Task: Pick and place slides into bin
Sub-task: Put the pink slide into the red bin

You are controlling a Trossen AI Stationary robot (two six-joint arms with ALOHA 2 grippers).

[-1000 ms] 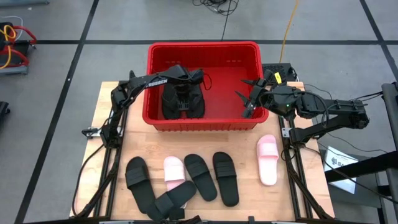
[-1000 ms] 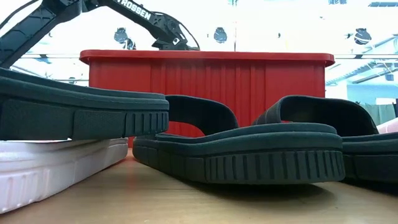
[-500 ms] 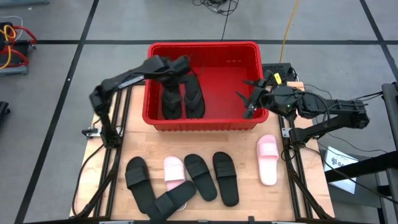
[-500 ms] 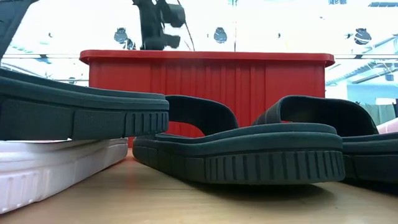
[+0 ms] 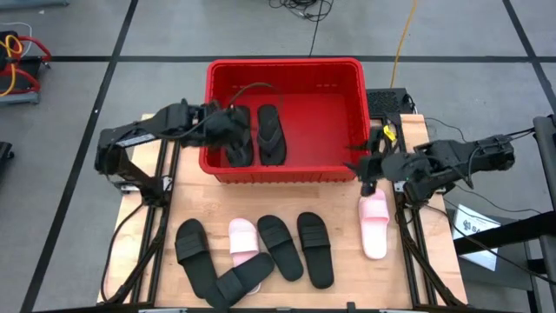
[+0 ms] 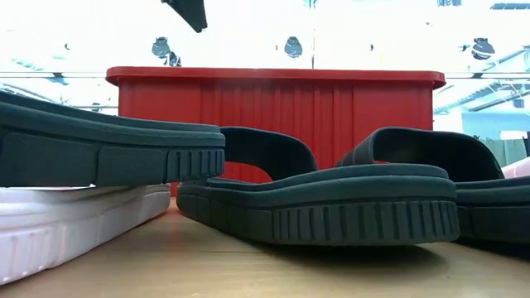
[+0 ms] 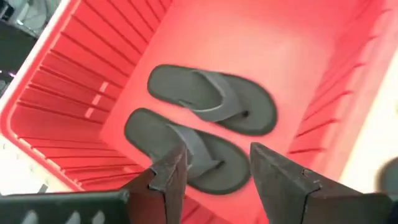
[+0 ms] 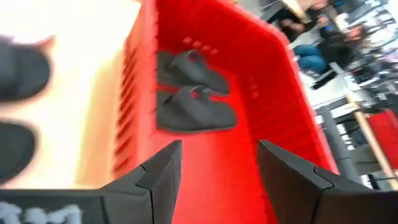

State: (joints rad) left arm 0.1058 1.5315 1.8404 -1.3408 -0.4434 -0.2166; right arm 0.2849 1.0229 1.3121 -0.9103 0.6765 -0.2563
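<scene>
Your right gripper (image 5: 363, 174) hangs open, empty, over the bin's right edge; the pink slide (image 5: 373, 223) is light, bendy foam; pinch its strap

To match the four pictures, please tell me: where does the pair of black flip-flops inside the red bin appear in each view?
High view: pair of black flip-flops, bin's left half.
Low view: hidden behind the red bin wall.
Left wrist view: centre, beyond the left pincer.
Right wrist view: upper middle.
Shared landmark: the red bin.

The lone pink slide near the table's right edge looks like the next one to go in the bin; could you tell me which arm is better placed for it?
Probably the right. The right gripper, open and empty, hovers above the bin's right edge, near the pink slide. The left gripper is over the bin's left half.
</scene>
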